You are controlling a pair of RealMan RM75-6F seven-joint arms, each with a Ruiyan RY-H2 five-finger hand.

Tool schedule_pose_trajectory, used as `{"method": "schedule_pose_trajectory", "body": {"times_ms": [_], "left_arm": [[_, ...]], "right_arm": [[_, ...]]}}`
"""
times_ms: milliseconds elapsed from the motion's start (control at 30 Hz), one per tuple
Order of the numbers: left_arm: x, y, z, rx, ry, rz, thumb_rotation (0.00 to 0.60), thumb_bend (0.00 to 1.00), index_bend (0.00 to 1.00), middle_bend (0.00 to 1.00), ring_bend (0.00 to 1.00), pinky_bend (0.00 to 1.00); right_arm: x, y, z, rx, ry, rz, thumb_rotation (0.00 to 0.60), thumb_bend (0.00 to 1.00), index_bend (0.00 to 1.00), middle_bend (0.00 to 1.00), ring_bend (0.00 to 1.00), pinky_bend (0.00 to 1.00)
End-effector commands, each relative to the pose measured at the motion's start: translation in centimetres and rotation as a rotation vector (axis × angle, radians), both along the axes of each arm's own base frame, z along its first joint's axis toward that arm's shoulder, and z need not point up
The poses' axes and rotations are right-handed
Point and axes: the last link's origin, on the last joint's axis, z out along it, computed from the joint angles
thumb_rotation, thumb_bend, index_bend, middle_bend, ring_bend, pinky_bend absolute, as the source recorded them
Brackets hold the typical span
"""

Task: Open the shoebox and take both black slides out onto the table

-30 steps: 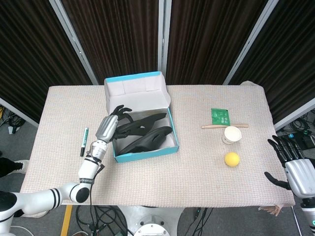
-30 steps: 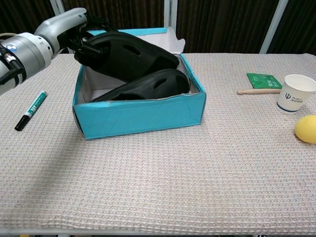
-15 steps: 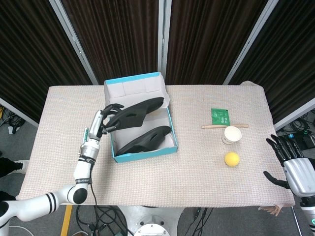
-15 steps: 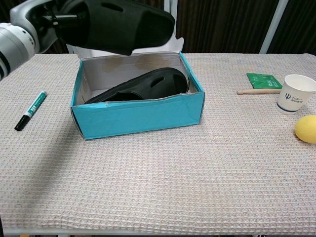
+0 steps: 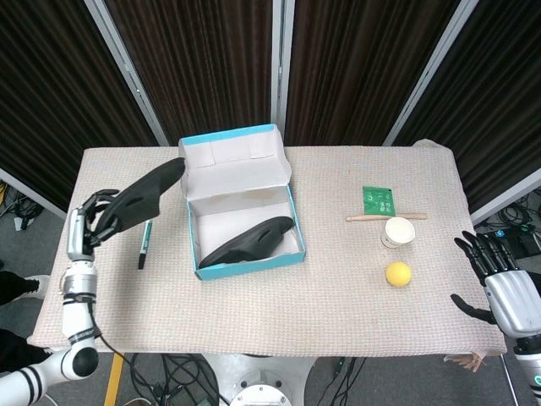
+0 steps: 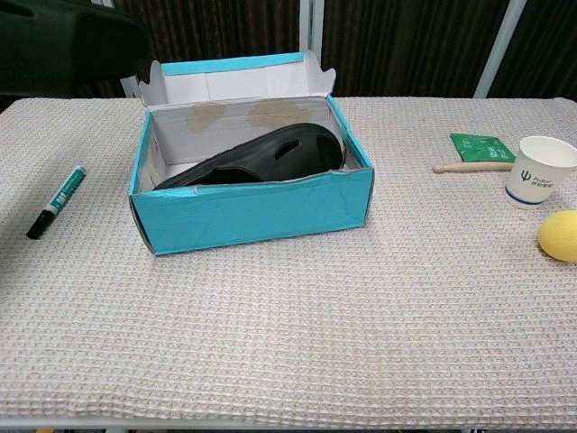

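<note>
The teal shoebox (image 5: 205, 270) (image 6: 252, 212) stands open with its lid flap up at the back. One black slide (image 5: 249, 241) (image 6: 261, 155) lies inside it. My left hand (image 5: 84, 228) holds the other black slide (image 5: 144, 194) (image 6: 68, 41) in the air, left of the box and above the table's left side. My right hand (image 5: 503, 283) hovers open at the table's front right corner, holding nothing; the chest view does not show it.
A green marker (image 5: 144, 244) (image 6: 56, 201) lies on the table left of the box, under the lifted slide. At the right are a paper cup (image 5: 398, 232) (image 6: 538, 170), a yellow ball (image 5: 398, 273) (image 6: 559, 235), a wooden stick (image 5: 380, 217) and a green packet (image 5: 379, 200).
My left hand has lifted one slide out of the box and carried it left, past the box's left wall. The other slide and my right hand have stayed put.
</note>
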Motion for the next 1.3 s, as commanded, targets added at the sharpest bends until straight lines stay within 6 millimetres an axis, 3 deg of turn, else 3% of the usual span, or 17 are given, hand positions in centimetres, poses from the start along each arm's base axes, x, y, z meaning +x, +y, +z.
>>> {"method": "schedule_pose_trajectory", "body": {"times_ms": [33,167,267,567,767,833,933,1033,1167,1300], "left_arm": [[-3.0,-1.7,1.2,0.022,0.022,0.099,0.6,0.59,0.57,0.29,0.17,0.32],[-5.4,-2.7,0.9,-0.007,0.071,0.2,0.6,0.59,0.57,0.29,0.17,0.32],[-6.0,-3.0,-0.2,-0.057,0.065,0.244,0.6,0.59,0.57,0.29,0.17,0.32],[-3.5,-2.1,-4.0,-0.252,-0.052,0.176,0.592,0.59,0.57,0.29,0.17,0.32],[-1.4,-1.1,-5.3,-0.303,-0.072,0.092,0.437,0.59,0.55,0.28,0.17,0.28],[-1.1,-1.0,-5.5,-0.34,-0.041,0.063,0.381,0.59,0.45,0.23,0.15,0.25],[-1.5,-1.1,-5.3,-0.417,0.063,0.017,0.334,0.55,0.18,0.1,0.04,0.17],[-2.1,-1.2,-4.7,-0.416,0.18,-0.004,0.311,0.5,0.09,0.04,0.0,0.13],[-2.9,-2.0,-3.5,-0.427,0.326,-0.023,0.361,0.42,0.07,0.0,0.0,0.09],[-3.5,-2.9,-1.5,-0.467,0.584,-0.071,0.572,0.34,0.05,0.0,0.0,0.05]], "right_arm": [[0.1,0.0,0.0,0.0,0.0,0.003,0.6,0.1,0.0,0.03,0.0,0.06],[0.1,-0.1,-0.2,0.005,-0.002,0.004,0.6,0.1,0.0,0.02,0.0,0.06],[0.0,-0.1,-0.3,0.007,-0.003,0.002,0.6,0.1,0.0,0.02,0.0,0.06],[0.0,0.2,0.0,-0.004,-0.002,0.001,0.6,0.1,0.0,0.03,0.0,0.06],[0.0,0.3,0.1,-0.005,0.0,-0.001,0.6,0.1,0.0,0.02,0.0,0.06],[0.0,0.2,0.1,-0.008,-0.001,-0.001,0.6,0.1,0.0,0.03,0.0,0.06],[0.0,0.2,0.1,-0.008,-0.001,0.0,0.6,0.1,0.0,0.02,0.0,0.06],[0.0,0.2,0.1,-0.006,0.0,-0.001,0.6,0.1,0.0,0.03,0.0,0.06],[0.0,0.2,0.1,-0.009,0.0,-0.004,0.6,0.1,0.0,0.02,0.0,0.06],[0.0,0.2,0.1,-0.007,0.001,-0.003,0.6,0.1,0.0,0.03,0.0,0.06]]}}
